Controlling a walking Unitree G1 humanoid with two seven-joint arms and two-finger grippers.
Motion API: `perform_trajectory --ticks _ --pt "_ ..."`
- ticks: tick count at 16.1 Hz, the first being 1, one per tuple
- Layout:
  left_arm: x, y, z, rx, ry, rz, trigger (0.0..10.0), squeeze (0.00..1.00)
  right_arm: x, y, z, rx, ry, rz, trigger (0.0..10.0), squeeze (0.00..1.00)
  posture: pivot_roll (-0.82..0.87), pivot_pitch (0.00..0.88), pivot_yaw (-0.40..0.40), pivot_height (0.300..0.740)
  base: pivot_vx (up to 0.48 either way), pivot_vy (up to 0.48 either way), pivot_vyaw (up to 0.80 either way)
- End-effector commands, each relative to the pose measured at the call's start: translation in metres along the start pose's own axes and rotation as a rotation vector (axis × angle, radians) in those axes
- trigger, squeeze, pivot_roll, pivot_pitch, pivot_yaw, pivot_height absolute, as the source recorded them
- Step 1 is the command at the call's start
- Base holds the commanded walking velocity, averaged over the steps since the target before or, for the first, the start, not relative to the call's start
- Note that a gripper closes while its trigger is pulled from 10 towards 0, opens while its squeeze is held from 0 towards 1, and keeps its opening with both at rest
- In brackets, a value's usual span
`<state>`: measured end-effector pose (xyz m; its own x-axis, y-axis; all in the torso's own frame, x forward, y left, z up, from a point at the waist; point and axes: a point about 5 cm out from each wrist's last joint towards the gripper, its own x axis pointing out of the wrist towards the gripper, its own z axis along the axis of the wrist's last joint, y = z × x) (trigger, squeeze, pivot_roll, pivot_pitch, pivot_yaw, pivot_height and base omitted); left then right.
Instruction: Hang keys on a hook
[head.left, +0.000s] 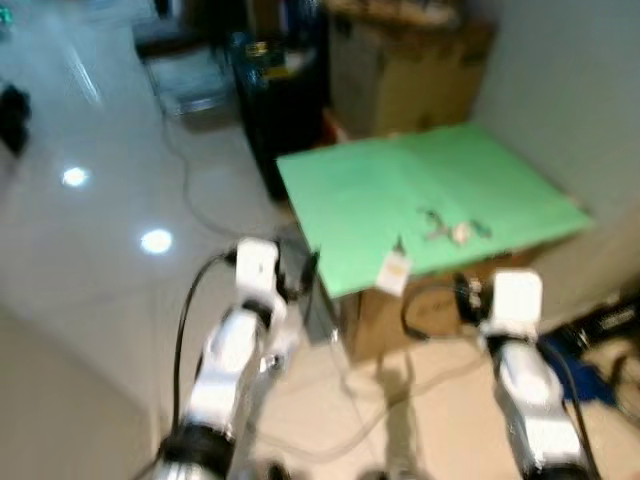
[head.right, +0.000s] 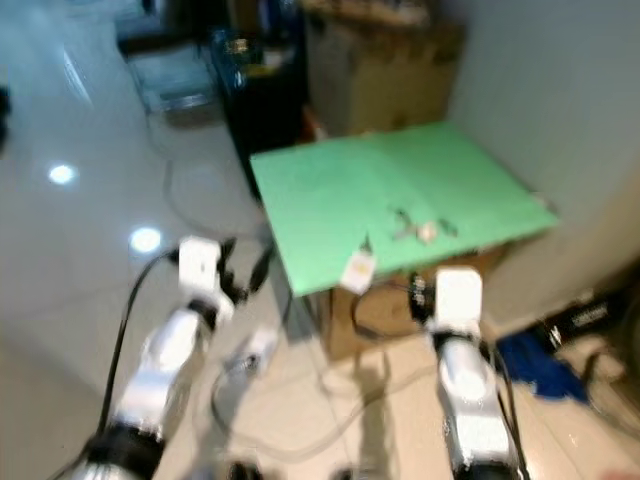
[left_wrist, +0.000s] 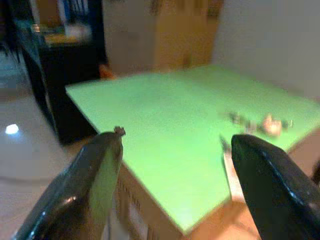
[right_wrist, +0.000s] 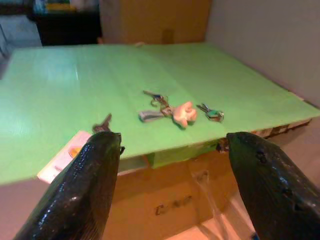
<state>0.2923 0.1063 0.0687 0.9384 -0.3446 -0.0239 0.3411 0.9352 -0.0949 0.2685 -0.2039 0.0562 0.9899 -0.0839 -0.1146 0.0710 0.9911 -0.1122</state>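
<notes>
Green tabletop (right_wrist: 60, 95) bears one bunch of keys (right_wrist: 172, 111); both grippers spread.

Green-topped table (right_wrist: 60, 90) — keys (right_wrist: 172, 111) and a card (right_wrist: 67, 155) on it.

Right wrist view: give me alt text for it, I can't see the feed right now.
A bunch of keys with a pale fob lies on a green board laid over a cardboard box, near its front edge. The right end effector, fingers open, hangs short of that edge, facing the keys. A white tag overhangs the edge beside a single key.
</notes>
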Motion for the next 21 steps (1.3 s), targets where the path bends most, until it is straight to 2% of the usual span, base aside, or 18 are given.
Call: perform_trajectory --ticks 1,4,6,7,8,9,10,11,12,13,14,17,18,20,21 --pt "0.002 0.005 0.005 0.019 -0.008 0.017 10.0 0.00 0.000 0.004 -0.001 -0.012 0.009 0.010 10.0 0.00 -0.25 0.091 0.042 0.727 0.000 0.000 0.00" --pt "0.001 0.006 0.005 0.021 -0.010 0.022 10.0 0.00 0.001 0.006 0.000 -0.014 0.005 0.014 10.0 0.00 -0.24 0.093 0.041 0.727 0.000 0.000 0.00" --pt "-0.006 0.020 0.009 0.009 -0.054 0.093 10.0 0.00 -0.003 0.001 0.011 0.017 -0.078 -0.031 10.0 0.00 -0.24 0.094 0.041 0.727 0.000 0.000 0.00" --pt "-0.017 0.036 0.022 0.006 -0.132 0.181 10.0 0.00 -0.013 -0.003 0.031 -0.007 -0.183 -0.036 10.0 0.00 -0.24 0.092 0.036 0.727 0.000 0.000 0.00" --pt "-0.024 0.040 0.028 0.012 -0.158 0.205 10.0 0.00 -0.020 -0.004 0.040 -0.027 -0.224 -0.033 10.0 0.00 -0.25 0.090 0.034 0.727 0.000 0.000 0.00" --pt "-0.035 0.044 0.032 0.018 -0.174 0.222 10.0 0.00 -0.032 -0.009 0.045 -0.036 -0.249 -0.038 10.0 0.00 -0.24 0.087 0.027 0.727 0.000 0.000 0.00" --pt "-0.061 0.045 0.029 0.039 -0.138 0.232 10.0 0.00 -0.063 -0.019 0.044 -0.039 -0.241 -0.055 10.0 0.00 -0.23 0.090 0.016 0.727 0.000 0.000 0.00" --pt "-0.067 0.045 0.027 0.055 -0.117 0.231 10.0 0.00 -0.072 -0.021 0.041 -0.043 -0.231 -0.057 10.0 0.00 -0.23 0.090 0.010 0.727 0.000 0.000 0.00" --pt "-0.082 0.040 0.025 0.091 -0.097 0.202 10.0 0.00 -0.090 -0.022 0.034 -0.050 -0.205 -0.056 10.0 0.00 -0.23 0.088 0.002 0.727 0.000 0.000 0.00" --pt "-0.101 0.034 0.027 0.052 -0.109 0.160 10.0 0.00 -0.110 -0.022 0.028 -0.077 -0.181 -0.043 10.0 0.00 -0.23 0.086 0.000 0.727 0.000 0.000 0.00" --pt "-0.106 0.029 0.026 0.016 -0.112 0.142 10.0 0.00 -0.116 -0.022 0.025 -0.075 -0.157 -0.036 10.0 0.00 -0.22 0.088 -0.001 0.727 0.000 0.000 0.00" --pt "-0.092 0.023 0.022 0.007 -0.121 0.139 10.0 0.00 -0.101 -0.025 0.019 -0.068 -0.136 -0.058 10.0 0.00 -0.23 0.077 -0.001 0.727 0.000 -0.141 0.00" --pt "-0.085 0.024 0.018 0.011 -0.110 0.142 10.0 0.00 -0.087 -0.024 0.017 -0.064 -0.140 -0.049 10.0 0.00 -0.23 0.075 0.001 0.727 0.000 -0.428 0.00" --pt "-0.083 0.025 0.018 -0.002 -0.097 0.137 10.0 0.00 -0.079 -0.021 0.016 -0.060 -0.137 -0.031 10.0 0.00 -0.24 0.080 0.007 0.727 0.000 -0.426 0.00" --pt "-0.077 0.030 0.016 0.002 -0.080 0.138 10.0 0.00 -0.073 -0.021 0.013 -0.034 -0.117 -0.027 10.0 0.00 -0.24 0.086 0.008 0.727 0.000 -0.424 0.00"
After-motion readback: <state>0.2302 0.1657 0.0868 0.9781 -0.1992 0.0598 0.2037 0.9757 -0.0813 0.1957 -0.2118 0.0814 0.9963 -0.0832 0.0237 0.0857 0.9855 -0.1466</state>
